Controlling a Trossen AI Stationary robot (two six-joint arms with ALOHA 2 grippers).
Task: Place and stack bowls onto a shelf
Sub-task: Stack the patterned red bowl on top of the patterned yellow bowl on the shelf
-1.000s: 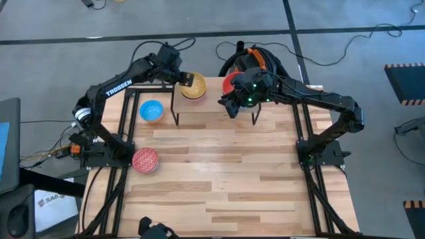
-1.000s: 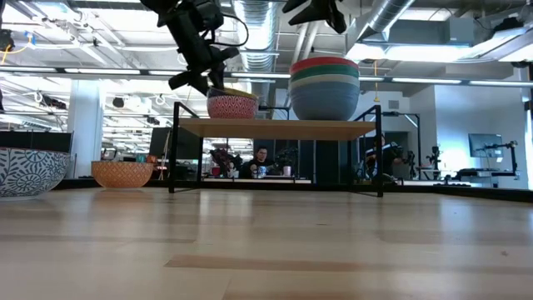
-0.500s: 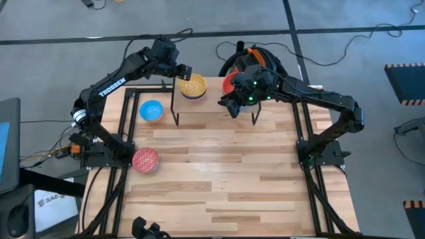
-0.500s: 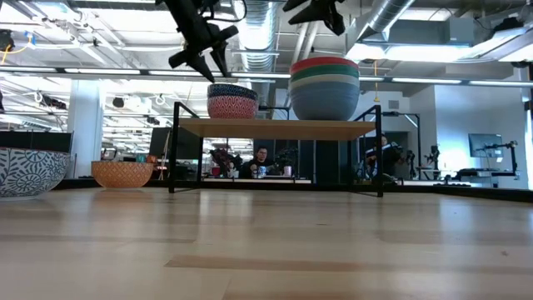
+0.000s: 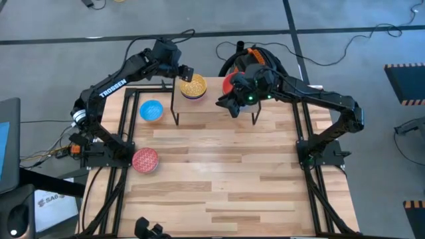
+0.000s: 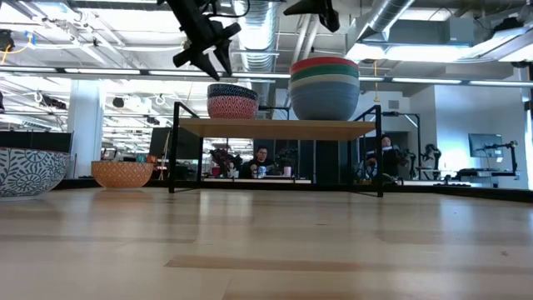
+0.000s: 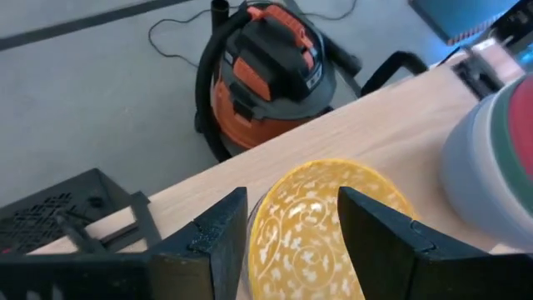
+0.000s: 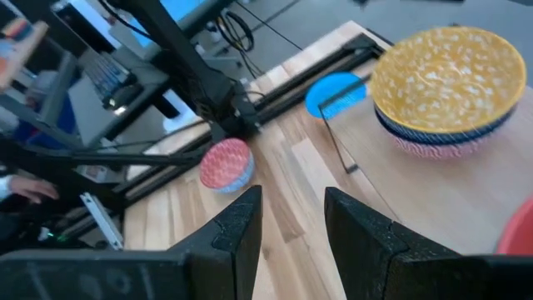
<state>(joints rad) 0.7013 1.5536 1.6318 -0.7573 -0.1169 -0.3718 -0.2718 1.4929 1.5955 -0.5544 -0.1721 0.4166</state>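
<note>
Step in hand, by my read: release done on the left stack. My left gripper [image 5: 186, 71] hangs just above the yellow bowl [image 5: 193, 85], jaws parted w/ nothing between them; wrist view shows the bowl sitting free below my fingers [image 7: 218, 242]. That bowl tops a stack of three (pink patterned at bottom) at the left end of the shelf [image 6: 279, 128]. The taller stack [image 6: 325, 87], red on top, sits at the shelf's right end. My right gripper [image 5: 229, 104] hovers near that stack, jaws apart, holding nothing.

Still on the bench [image 5: 226, 172]: blue bowl [image 5: 151, 110] just left of the shelf, pink patterned bowl [image 5: 145, 159] nearer, at the left edge.

Next, I'd say: lift left arm clear w/o nudging the stack, then go for the blue bowl.
</note>
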